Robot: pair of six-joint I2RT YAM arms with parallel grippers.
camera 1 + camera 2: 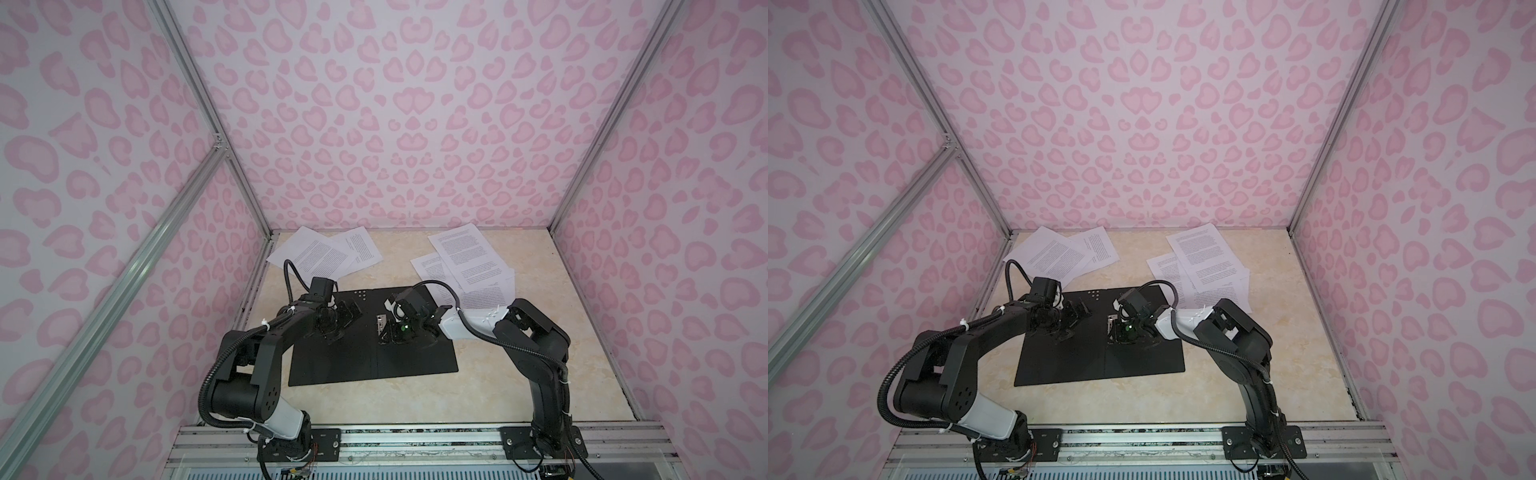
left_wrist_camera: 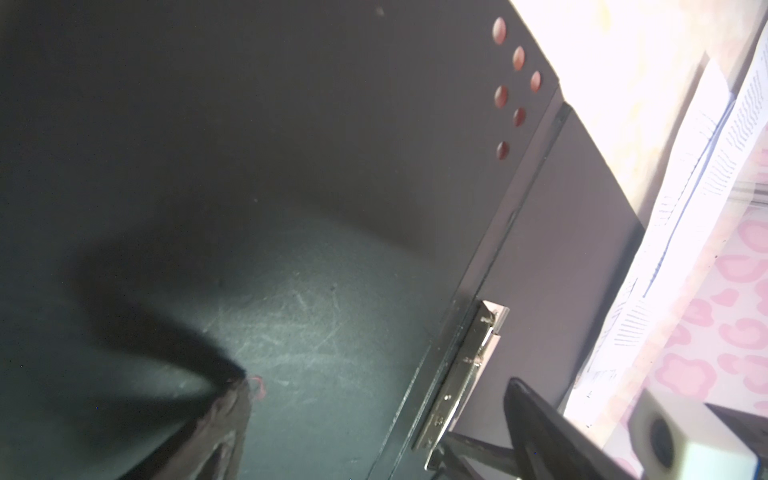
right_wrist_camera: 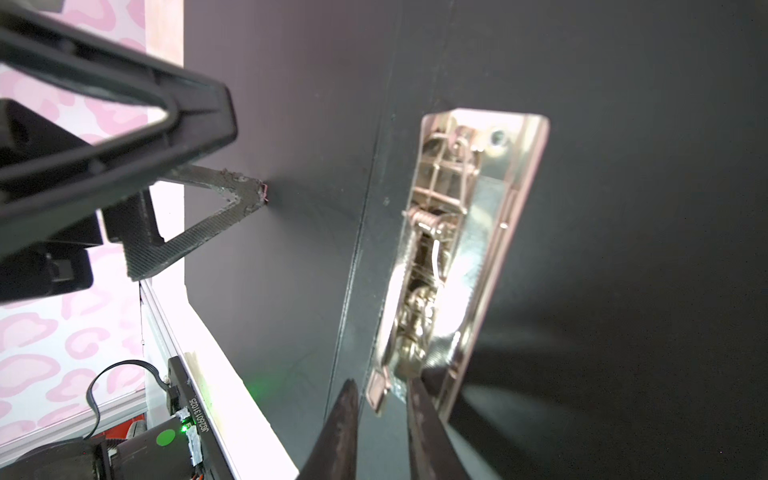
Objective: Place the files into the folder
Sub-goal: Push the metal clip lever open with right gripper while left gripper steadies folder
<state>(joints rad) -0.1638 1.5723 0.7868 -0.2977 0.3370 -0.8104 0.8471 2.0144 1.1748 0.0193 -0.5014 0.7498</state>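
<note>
Colours and patterns, walled table cell

Folder (image 1: 374, 353): matt black inside, red showing through its round holes (image 2: 518, 58). Spine clip (image 3: 457, 249): silver, pinkish reflections. Files (image 1: 316, 254), along the table's far edge: white, black print. Table (image 1: 519, 365): cream, faint marble veining. Walls (image 1: 415, 104): pale lilac-white, pink leopard-and-heart spots. Robot arms (image 1: 266, 353): black, white sections; green indicator light (image 1: 404, 328).

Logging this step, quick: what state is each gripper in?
Left gripper: open, holding nothing.
Right gripper: narrow around the metal clip's end; grip cannot be told.
</note>
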